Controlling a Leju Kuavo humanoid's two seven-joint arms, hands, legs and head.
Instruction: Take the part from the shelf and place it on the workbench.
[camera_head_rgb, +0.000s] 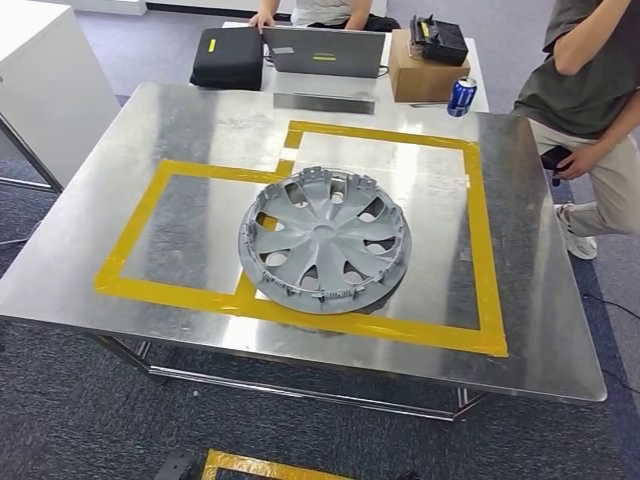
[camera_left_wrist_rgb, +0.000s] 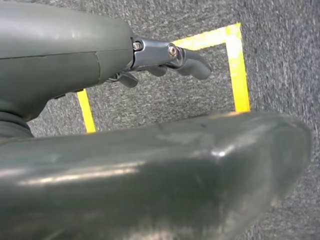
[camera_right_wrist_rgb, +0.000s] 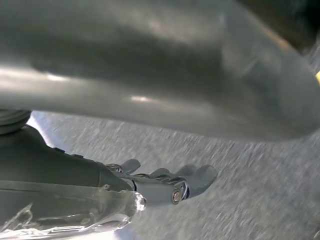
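The part, a grey plastic wheel cover (camera_head_rgb: 324, 240), lies flat on the steel workbench (camera_head_rgb: 189, 130), across the inner edge of a rectangle of yellow tape (camera_head_rgb: 483, 250). Nothing touches it. In the left wrist view my left hand (camera_left_wrist_rgb: 166, 56) hangs over grey carpet, fingers stretched out and holding nothing. In the right wrist view my right hand (camera_right_wrist_rgb: 170, 182) also hangs over the carpet, its fingers apart and holding nothing.
Behind the workbench a second table carries a laptop (camera_head_rgb: 324, 50), a black bag (camera_head_rgb: 226, 57) and a cardboard box (camera_head_rgb: 426, 75); a blue can (camera_head_rgb: 461, 97) is on the workbench's back edge. One person (camera_head_rgb: 324, 12) sits at the laptop, another (camera_head_rgb: 596, 90) sits at the right. Yellow floor tape (camera_left_wrist_rgb: 236, 60) marks the carpet.
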